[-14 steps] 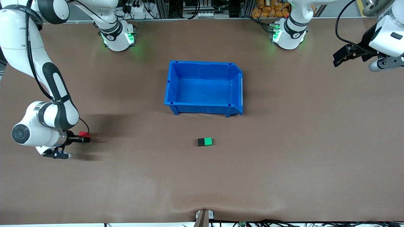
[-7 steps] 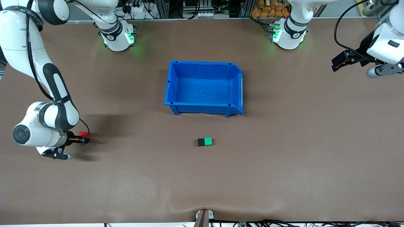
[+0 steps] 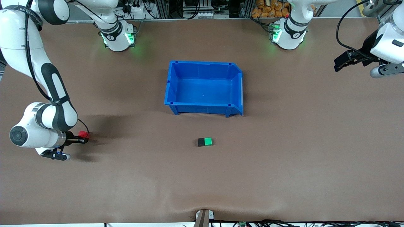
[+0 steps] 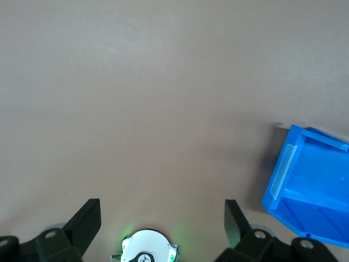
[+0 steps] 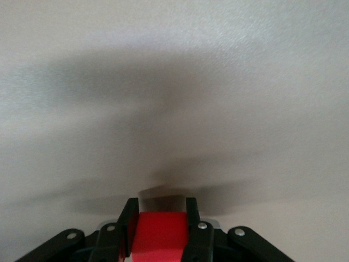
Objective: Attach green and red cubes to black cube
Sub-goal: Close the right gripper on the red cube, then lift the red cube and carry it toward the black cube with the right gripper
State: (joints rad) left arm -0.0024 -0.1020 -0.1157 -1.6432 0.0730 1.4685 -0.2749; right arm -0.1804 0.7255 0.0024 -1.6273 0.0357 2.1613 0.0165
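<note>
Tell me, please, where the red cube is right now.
The red cube sits clamped in the right gripper at the right arm's end of the table, well away from the joined black cube.

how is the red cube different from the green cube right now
The red cube sits clamped between the shut jaws of the right gripper at the right arm's end of the table; the green cube is free of any gripper. The red cube stands alone, while the green cube sits flush against the black cube, nearer the front camera than the blue bin. Both look equal in size.

A brown table [image 3: 284, 157] spans the scene, with cluttered shelving [image 3: 202, 8] along its edge.
</note>
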